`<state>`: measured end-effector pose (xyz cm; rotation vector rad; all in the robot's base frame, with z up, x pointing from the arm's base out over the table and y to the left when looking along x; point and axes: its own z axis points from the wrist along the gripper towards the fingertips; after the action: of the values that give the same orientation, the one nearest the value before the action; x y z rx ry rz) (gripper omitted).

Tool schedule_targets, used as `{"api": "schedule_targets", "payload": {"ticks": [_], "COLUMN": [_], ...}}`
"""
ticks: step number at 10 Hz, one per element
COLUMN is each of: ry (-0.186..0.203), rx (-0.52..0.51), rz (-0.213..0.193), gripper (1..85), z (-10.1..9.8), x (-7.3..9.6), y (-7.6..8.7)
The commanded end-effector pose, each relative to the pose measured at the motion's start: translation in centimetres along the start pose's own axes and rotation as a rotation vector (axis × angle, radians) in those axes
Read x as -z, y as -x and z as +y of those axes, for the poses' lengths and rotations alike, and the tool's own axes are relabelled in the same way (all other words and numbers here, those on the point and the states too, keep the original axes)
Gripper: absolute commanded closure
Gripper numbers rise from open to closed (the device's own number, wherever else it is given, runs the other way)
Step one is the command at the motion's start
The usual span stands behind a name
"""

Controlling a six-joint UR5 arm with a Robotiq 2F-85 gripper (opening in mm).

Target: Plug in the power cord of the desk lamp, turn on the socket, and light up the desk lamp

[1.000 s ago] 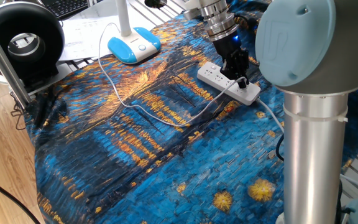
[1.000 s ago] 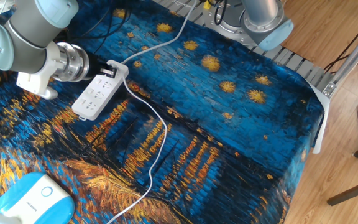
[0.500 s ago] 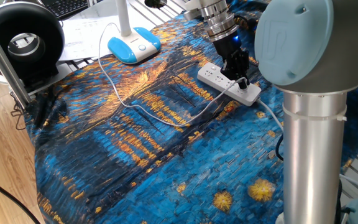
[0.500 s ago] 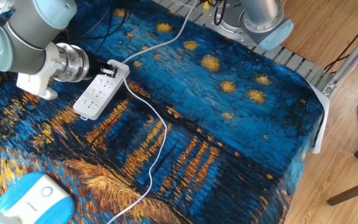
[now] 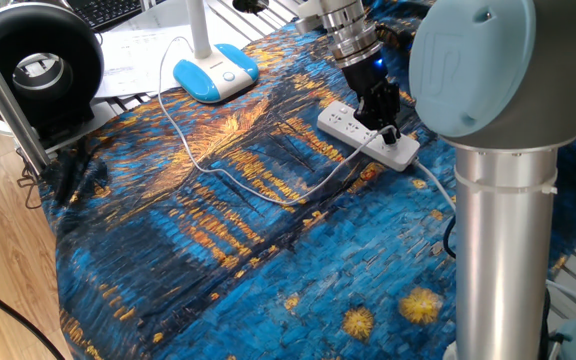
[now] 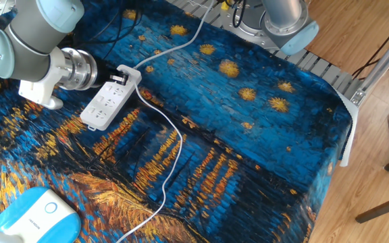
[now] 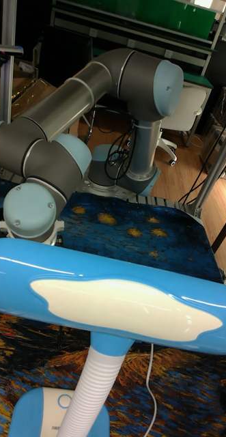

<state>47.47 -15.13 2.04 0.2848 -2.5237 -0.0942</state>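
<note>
Spread over the counter (image 5: 228,250) is a starry blue cloth, and on it the end effector (image 5: 386,124) is pressed down at the cabled end of the socket (image 5: 366,134), apparently seating the plug. Its fingers are clenched. The power cord (image 5: 218,172) is left trailing slack back to the desk lamp (image 5: 215,72), unlit, so reach is not strained.

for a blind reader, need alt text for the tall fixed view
A desk lamp fills the foreground, its wide blue head with an unlit white panel on a ribbed white stem. Behind it a grey robot arm with blue joint caps bends down over a blue starry tablecloth.
</note>
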Motion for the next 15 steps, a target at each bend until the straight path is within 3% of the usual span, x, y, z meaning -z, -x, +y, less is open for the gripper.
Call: {"api": "schedule_targets", "payload": {"ticks": [1,4,6,7,8,9,11,12,13,15], "ry": [0.017,-0.013,-0.010,0.022,0.077,0.090,0.034,-0.012,-0.024,-0.001], "rx": [0.018,-0.013,-0.074,-0.035,0.020,0.044,0.030,0.020,0.009,0.001], "rz": [-0.020,0.004,-0.024,-0.051,-0.117,-0.124,-0.130,-0.122,-0.116,-0.104], "gripper": [84.3,84.3,84.3,76.0,47.7,35.3,33.7,35.0,36.3,39.3], "z": [-0.1,0.1,1.4,1.5,2.3,2.4,1.5,0.9,1.2,2.8], "x": [-0.4,0.8,0.3,0.2,0.3,0.5,0.9,1.5,2.3,3.7], "y": [0.4,0.1,0.3,0.6,1.6,1.5,1.1,0.5,-0.1,-1.5]}}
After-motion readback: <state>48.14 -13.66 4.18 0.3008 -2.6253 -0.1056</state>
